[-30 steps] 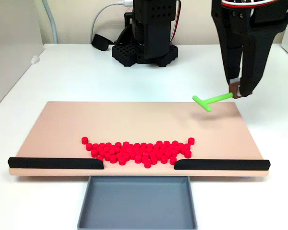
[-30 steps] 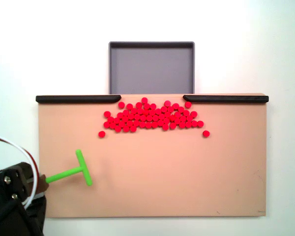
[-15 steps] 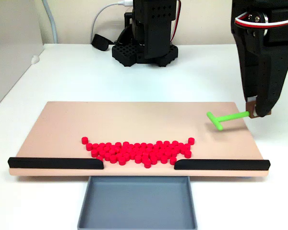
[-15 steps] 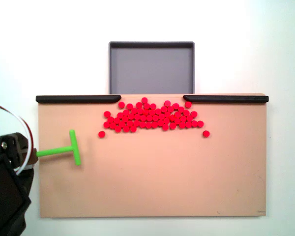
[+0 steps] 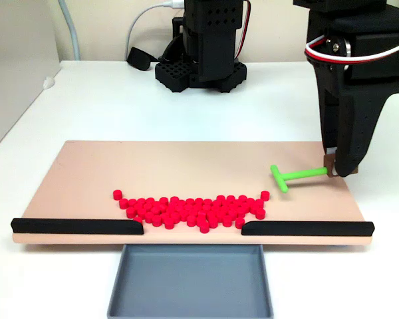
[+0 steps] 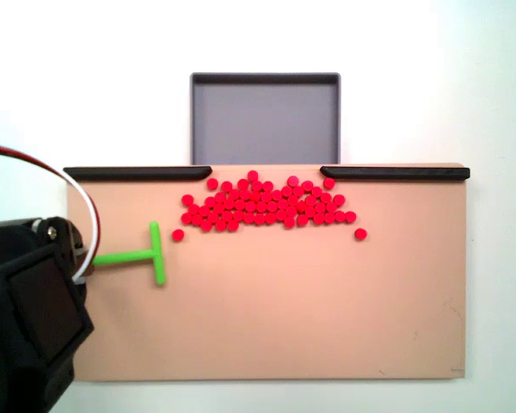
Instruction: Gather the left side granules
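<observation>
1. Gripper comes down from above at the board's right end in the front fixed view, pinching the end of the green T-tool's stem. In the top-down fixed view the gripper sits at the board's left edge, with the T-tool reaching out from it.
2. Tool's long axis: the stem lies roughly level along the board's length and points away from the gripper toward the pile. The crossbar runs across the board and faces the granules broadside.
3. Granules: a dense red band on the tan board, pressed up near the gap between the two black rails and just short of the grey tray on the counter.
4. Key relation: in the top-down view the pile lies to the right of the crossbar and a little closer to the rails. One stray granule sits just beside the bar's upper end, apart from it. Another loner lies at the pile's far end.
5. Judgement: the next move looks like a sweep along the stem's line, crossbar leading, to nudge the near stray and that flank inward. The bar needs to ride low on the board, otherwise pellets could slip under or squirt past its ends.
</observation>
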Tool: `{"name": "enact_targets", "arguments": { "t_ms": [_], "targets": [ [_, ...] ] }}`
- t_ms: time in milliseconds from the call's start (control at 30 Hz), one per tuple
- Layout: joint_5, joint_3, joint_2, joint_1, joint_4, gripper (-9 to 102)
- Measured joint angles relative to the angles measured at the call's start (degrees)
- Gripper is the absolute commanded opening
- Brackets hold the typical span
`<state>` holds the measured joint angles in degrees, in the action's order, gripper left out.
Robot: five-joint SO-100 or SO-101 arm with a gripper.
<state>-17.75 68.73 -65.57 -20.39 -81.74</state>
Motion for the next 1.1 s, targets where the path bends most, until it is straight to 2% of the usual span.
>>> {"name": "enact_targets", "arguments": {
  "t_ms": [300,1100],
  "targets": [
    [0.18,-5.54,3.87,0.09,-2.29,0],
    [0.09,-6.24,5.98,-0.88,-2.46,0]
  ]
}}
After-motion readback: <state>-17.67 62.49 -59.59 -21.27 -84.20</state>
